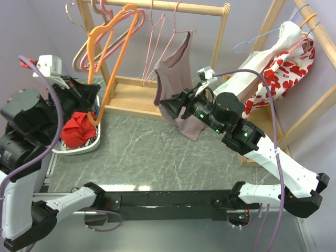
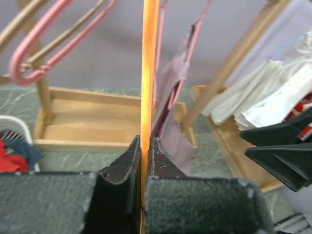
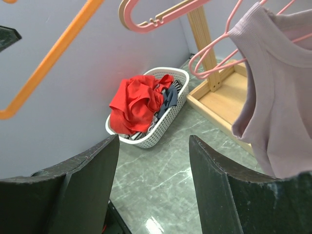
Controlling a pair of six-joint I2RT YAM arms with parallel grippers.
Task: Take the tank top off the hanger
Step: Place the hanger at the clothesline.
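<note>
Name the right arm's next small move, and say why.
Probably ease the right tool sideways onto the tank top and close on the cloth. Its jaws stand open and empty just beside the top, which hangs on the pink hanger. The left tool is shut on the orange hanger, so it looks too busy to help.

Tank top (image 1: 176, 79) on hanger (image 1: 181, 32), hung from rack (image 1: 199, 8) at surface (image 1: 157, 157) rear centre. Basket (image 1: 81, 150) left of rack, clothes (image 1: 79, 128) inside. Spare hanger (image 2: 148, 73) in left claw (image 2: 144, 146), above basket. Right claw (image 3: 153, 139) just before tank top. Second rack (image 1: 320, 35) far right.
</note>
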